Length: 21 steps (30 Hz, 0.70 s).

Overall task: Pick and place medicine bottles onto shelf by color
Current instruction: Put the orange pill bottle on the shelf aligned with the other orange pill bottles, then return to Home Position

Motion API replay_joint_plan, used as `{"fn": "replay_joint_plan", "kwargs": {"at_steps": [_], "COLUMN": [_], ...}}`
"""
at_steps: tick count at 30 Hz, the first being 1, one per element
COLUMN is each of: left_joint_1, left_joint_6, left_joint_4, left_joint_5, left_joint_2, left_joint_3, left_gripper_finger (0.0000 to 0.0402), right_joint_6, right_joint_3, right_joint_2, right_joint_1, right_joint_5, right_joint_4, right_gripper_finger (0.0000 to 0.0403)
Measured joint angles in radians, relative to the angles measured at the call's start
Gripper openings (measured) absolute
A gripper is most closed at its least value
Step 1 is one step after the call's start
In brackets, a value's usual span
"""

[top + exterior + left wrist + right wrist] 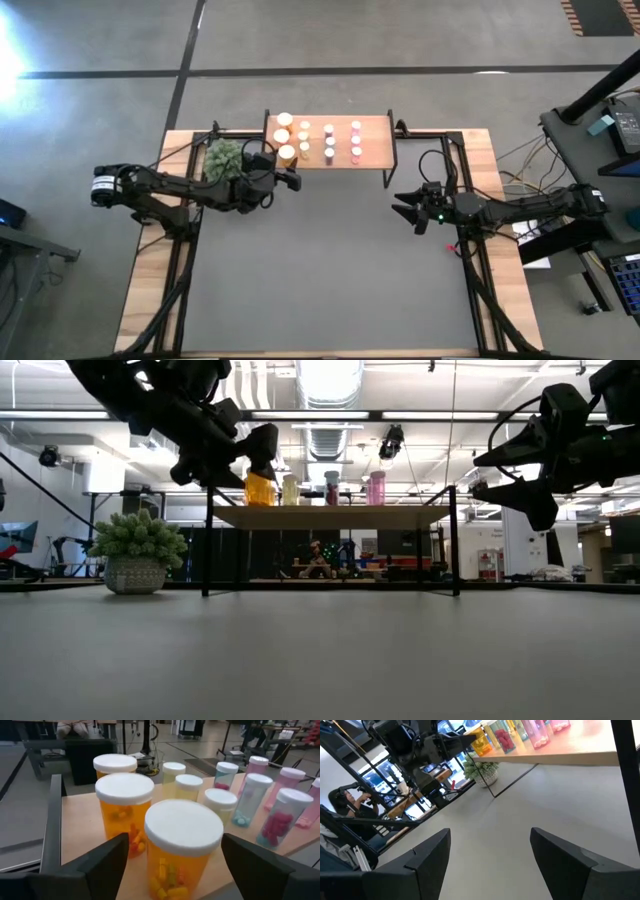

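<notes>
Your left gripper (293,181) released, fingers spread either side of the nearest orange bottle (183,847), bottle standing on the shelf (373,137) beside other bottles, your right gripper (403,204) released, empty above the surface (330,270).

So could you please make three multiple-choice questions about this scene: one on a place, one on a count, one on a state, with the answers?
1. Where does the plant stand?
A. on the table, beside the shelf's left end
B. on the shelf
C. under the right arm

2. How many orange bottles with white caps stand on the shelf?
A. one
B. three
C. six

3. How is the left gripper?
A. shut on a pink bottle
B. open, its fingers on either side of the nearest orange bottle
C. open, resting on the table

Answers: 1 A, the high view shows it on the table by the shelf's left end. 2 B, the left wrist view shows three. 3 B, gaps show beside the bottle.
</notes>
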<state>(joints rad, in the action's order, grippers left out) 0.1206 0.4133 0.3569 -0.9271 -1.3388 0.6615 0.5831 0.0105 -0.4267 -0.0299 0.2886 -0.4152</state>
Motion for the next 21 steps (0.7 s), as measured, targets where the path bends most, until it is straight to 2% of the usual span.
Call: {"fn": "replay_joint_plan", "kwargs": {"at_steps": [17, 21], "left_joint_1": [-0.065, -0.077], "left_joint_6": [-0.009, -0.125], "left_joint_4": [0.002, 0.0], "left_joint_5": [0.005, 0.072], "left_joint_2": [0.12, 0.212], "left_joint_3": [0.009, 0.009], "left_gripper_finger": [0.0303, 0.0303], "right_joint_6": [0.0, 0.0], "right_joint_3": [0.0, 0.0], "right_joint_2": [0.0, 0.0], "right_joint_1": [0.0, 0.0], "right_joint_5": [0.0, 0.0], "right_joint_4": [0.0, 0.0], "right_gripper_finger": [0.0265, 0.0265]}}
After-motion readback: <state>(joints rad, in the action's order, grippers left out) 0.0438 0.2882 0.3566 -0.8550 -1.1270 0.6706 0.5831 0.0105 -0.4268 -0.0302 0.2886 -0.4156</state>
